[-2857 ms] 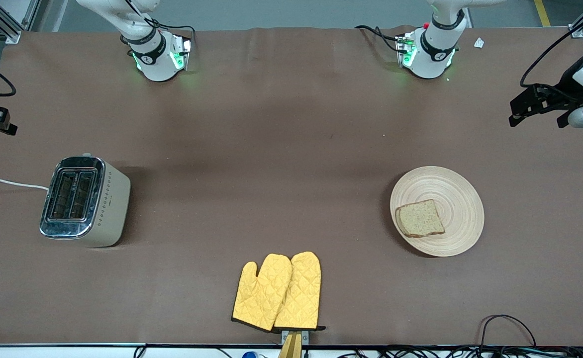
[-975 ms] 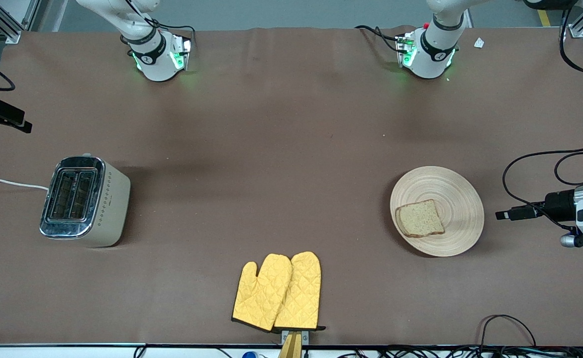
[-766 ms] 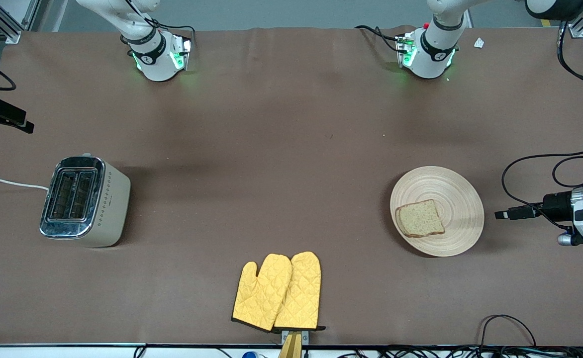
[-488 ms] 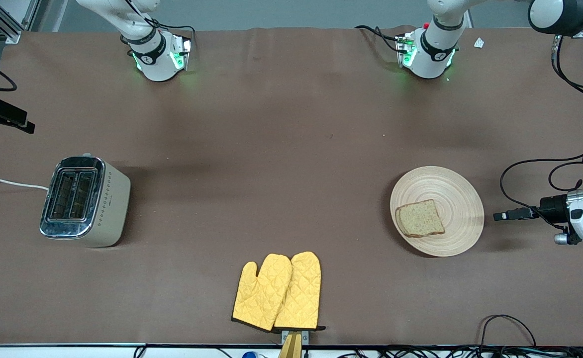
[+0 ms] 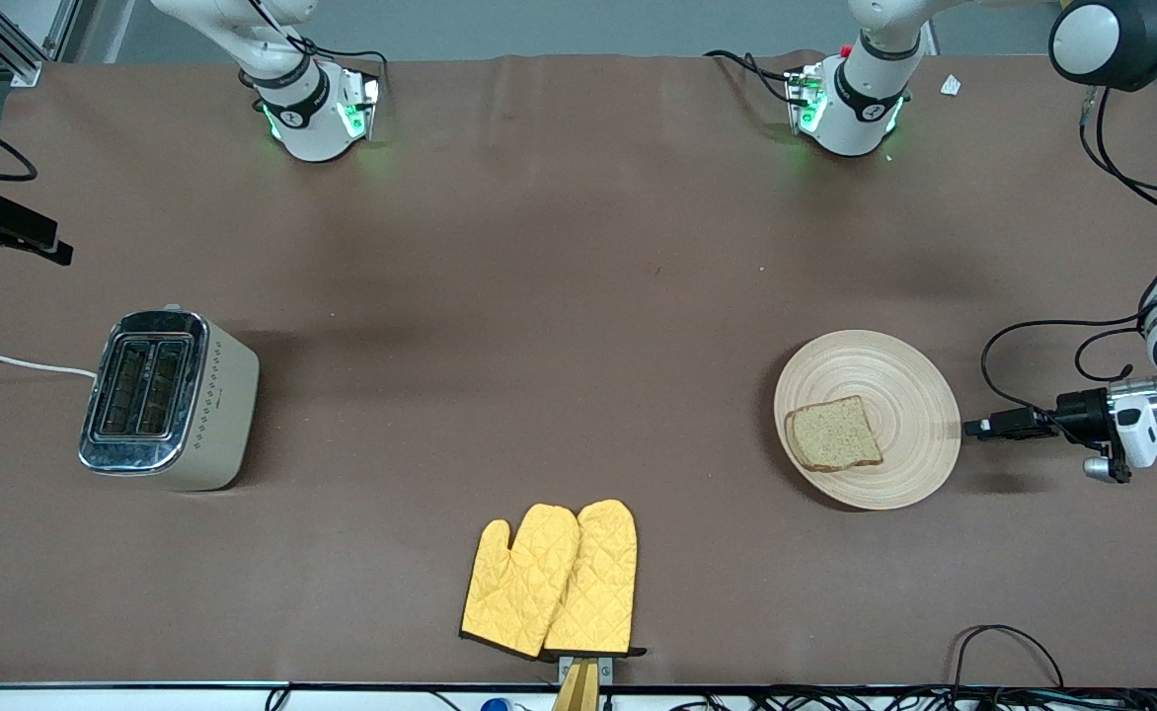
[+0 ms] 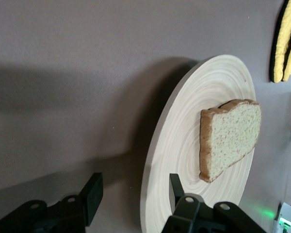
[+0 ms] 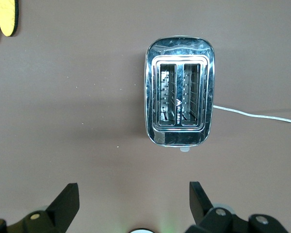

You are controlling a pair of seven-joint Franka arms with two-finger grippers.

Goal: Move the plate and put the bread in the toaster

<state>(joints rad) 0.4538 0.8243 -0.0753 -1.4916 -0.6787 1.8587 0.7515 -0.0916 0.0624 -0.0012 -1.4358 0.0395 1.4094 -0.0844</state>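
Beside plate (image 5: pixel 909 390) rim, left hand (image 5: pixel 978 428) open; bread (image 5: pixel 832 434) on plate.

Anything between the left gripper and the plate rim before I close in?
No. In the left wrist view the open left gripper already straddles the plate rim; only bare tablecloth and the plate with its bread show around it.

Brown table surface (image 5: pixel 559 296), matte, with faint creases. Resting directly on it: cream toaster (image 5: pixel 172 400) with chrome top toward the right arm's end, upright, white power cord (image 5: pixel 16 363) trailing off the edge; round wooden plate (image 5: pixel 868 419) toward the left arm's end; pair of yellow oven mitts (image 5: pixel 551 580) overlapping, nearest the front camera, between the two. All three well apart. Both arm bases mounted along the farthest edge.
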